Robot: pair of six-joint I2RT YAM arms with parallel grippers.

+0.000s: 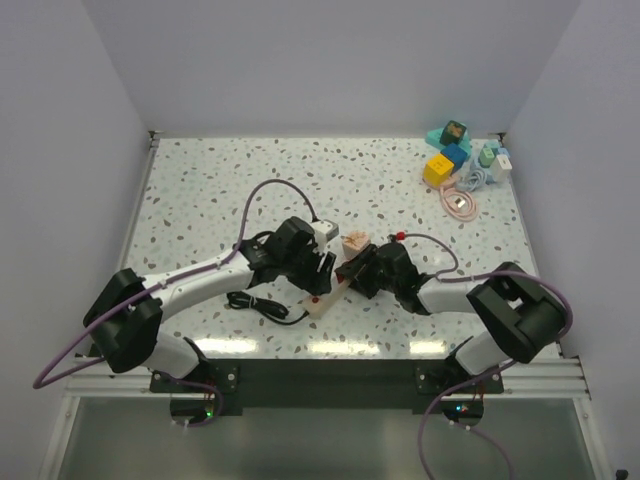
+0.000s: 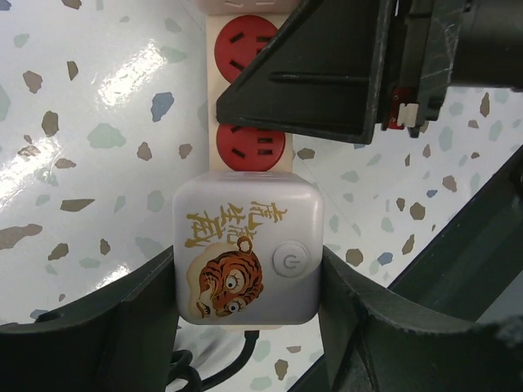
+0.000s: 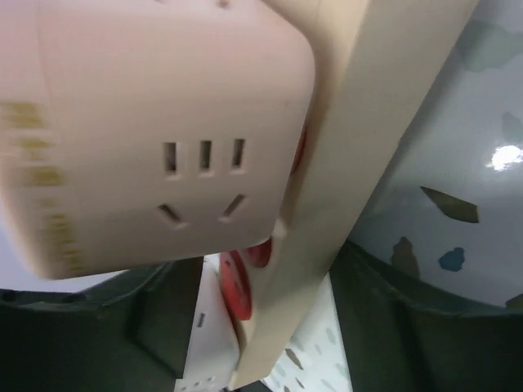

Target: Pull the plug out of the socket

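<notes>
The socket, a cream-white power strip [image 1: 322, 300] with red outlets [image 2: 252, 147], lies diagonally between my arms. A white cube adapter with a tiger picture [image 2: 245, 249] sits plugged into its near end, and a pinkish cube adapter [image 3: 163, 122] sits at the other end. My left gripper [image 2: 245, 282] is shut on the tiger cube, one finger against each side. My right gripper [image 3: 270, 318] straddles the strip [image 3: 368, 122] beside the pink cube, closing on it. The small black plug is not in view; only a black cord [image 2: 237, 359] leaves the strip.
A coil of black cord [image 1: 258, 305] lies on the table left of the strip. Coloured blocks [image 1: 450, 150], thin cables and a coiled pink cable [image 1: 460, 205] sit at the back right corner. Walls close the table on three sides.
</notes>
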